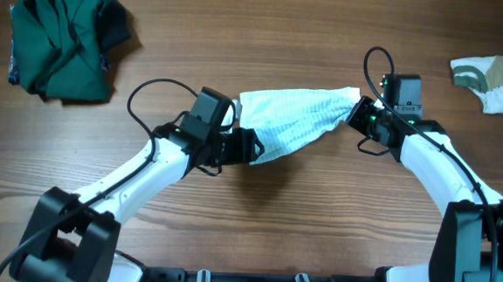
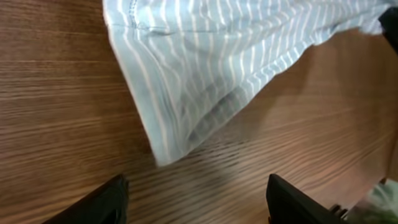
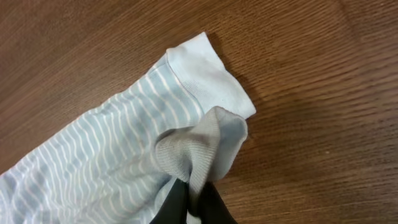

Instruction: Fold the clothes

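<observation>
pale striped garment (image 1: pixel 292 117) stretched across mid worktop (image 1: pixel 267 37), right gripper (image 1: pixel 358 113) jaws clamped on its white-cuffed end, left gripper (image 1: pixel 249 147) jaws apart just off the other corner, green heap (image 1: pixel 65 38) far left, white-and-olive piece (image 1: pixel 490 81) far right, both well clear, garment's left edge kinda hidden under the left wrist

Robotics lab bench here, wood-grain table (image 1: pixel 316 224), white left arm (image 1: pixel 131 182) and right arm (image 1: pixel 434 161) rising from its near edge; black cables (image 1: pixel 161 82) looping loose
</observation>
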### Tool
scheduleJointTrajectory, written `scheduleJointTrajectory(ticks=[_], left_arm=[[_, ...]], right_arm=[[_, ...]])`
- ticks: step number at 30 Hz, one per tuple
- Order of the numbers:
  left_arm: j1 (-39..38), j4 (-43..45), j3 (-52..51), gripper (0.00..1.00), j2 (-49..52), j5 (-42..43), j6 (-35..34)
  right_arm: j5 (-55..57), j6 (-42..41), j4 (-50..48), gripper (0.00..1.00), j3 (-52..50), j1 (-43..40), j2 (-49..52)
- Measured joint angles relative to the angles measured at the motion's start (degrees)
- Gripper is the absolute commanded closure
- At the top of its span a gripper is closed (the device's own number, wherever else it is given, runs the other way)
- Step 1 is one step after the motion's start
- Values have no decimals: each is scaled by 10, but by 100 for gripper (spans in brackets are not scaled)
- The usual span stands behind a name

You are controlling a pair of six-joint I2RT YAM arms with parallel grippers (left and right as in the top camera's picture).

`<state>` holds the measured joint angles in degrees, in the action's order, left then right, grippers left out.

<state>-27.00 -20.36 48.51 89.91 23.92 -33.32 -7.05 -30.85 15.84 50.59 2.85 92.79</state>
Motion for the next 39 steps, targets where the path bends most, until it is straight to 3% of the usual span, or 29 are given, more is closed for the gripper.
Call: scheduleJointTrajectory(ticks=[10, 25, 32, 36, 39], left_arm=[[0, 37, 0, 33, 71, 2, -76], [0, 91, 0, 40, 96, 14, -90], [0, 121, 0, 71, 98, 25, -93], [0, 123, 0, 96, 98, 26, -96], [0, 139, 0, 96, 98, 28, -95]], right_arm=[[0, 0, 11, 96, 0, 0, 0], [0, 0, 12, 96, 0, 0, 0], [0, 0, 12, 96, 0, 0, 0], [0, 0, 12, 96, 0, 0, 0], [-2, 0, 12, 96, 0, 0, 0]])
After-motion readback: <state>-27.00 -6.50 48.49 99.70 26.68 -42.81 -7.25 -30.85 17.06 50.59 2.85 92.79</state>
